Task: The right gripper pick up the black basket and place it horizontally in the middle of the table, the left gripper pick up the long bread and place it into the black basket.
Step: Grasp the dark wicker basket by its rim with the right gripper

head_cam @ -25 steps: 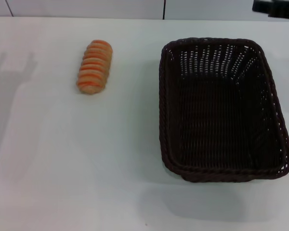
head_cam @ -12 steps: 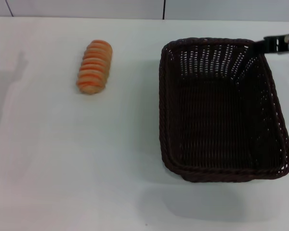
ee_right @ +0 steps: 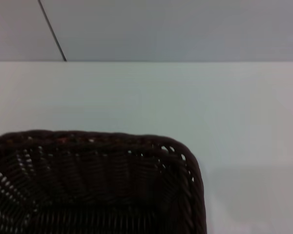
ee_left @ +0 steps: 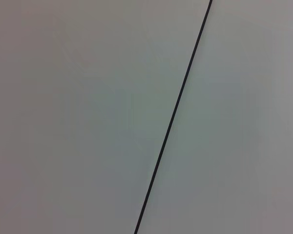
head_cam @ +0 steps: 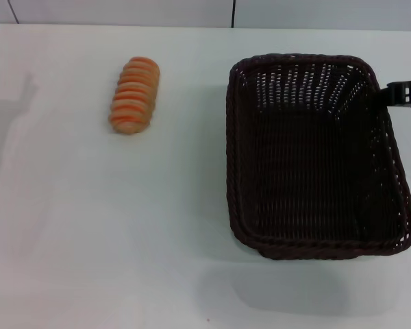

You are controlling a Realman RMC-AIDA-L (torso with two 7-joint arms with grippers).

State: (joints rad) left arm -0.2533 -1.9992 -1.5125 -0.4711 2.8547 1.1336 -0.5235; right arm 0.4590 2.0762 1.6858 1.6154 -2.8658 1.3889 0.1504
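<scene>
On the near part of the table [head_cam: 123,260] nothing stands but bare white surface. Going farther, the black basket [head_cam: 315,154] sits on the right side, lengthwise, its short ends facing near and far, so it is not yet turned crossways or brought to the middle. It looks empty. Woven wicker like that should be light and fairly stiff, with a little give in the walls; the braided rim [head_cam: 390,137] seems the sensible place to pinch, one finger inside and one outside, since the sloping sides offer nothing to hold. Taken at one edge only, I would expect it to tip or swing.

Across on the left and a bit farther back lies the long bread [head_cam: 133,94], well apart from the basket, its length running near to far. Its ridged crust probably gives decent grip; I'd guess it is light and would dent if squeezed hard, so a hold across its middle seems best.

Just beside the basket's far right corner, the right gripper [head_cam: 404,94] pokes in from the right edge. Only a dark tip shows, so I cannot tell whether its fingers are apart or together. Its wrist camera looks over that far corner of the rim [ee_right: 185,161].

I cannot see the left gripper; its wrist camera shows only a pale surface with a dark seam.
</scene>
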